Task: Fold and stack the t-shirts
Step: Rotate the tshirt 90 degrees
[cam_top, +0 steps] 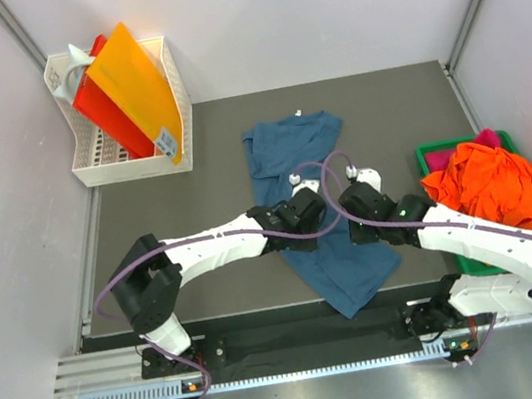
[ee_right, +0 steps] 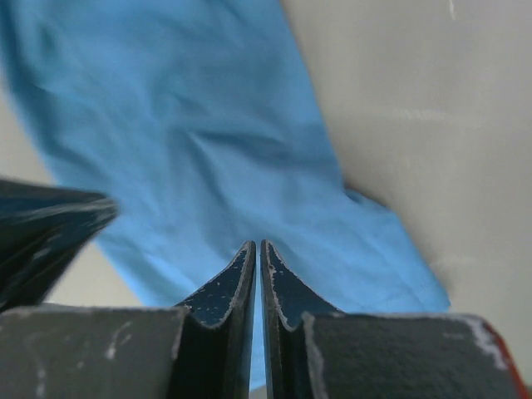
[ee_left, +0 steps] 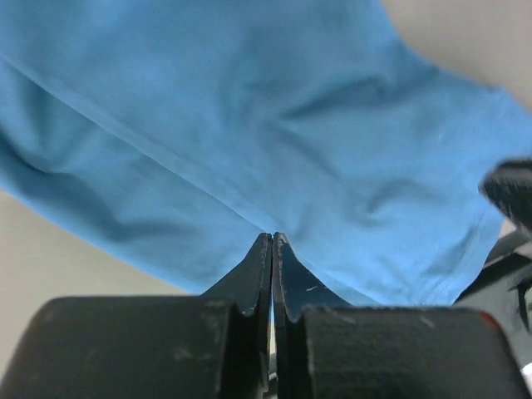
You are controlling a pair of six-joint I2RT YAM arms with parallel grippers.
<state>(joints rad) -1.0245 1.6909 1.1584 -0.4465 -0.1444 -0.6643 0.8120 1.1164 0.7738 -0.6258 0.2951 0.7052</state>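
left gripper and right gripper are shut above the blue shirt; such thin grips may be slipping out when lifting.

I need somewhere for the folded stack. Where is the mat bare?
Bare mat: between the white basket and the blue t-shirt, and far right, behind the green tray. Crowded: the middle, left arm and right arm over that shirt; the tray, holding an orange t-shirt.
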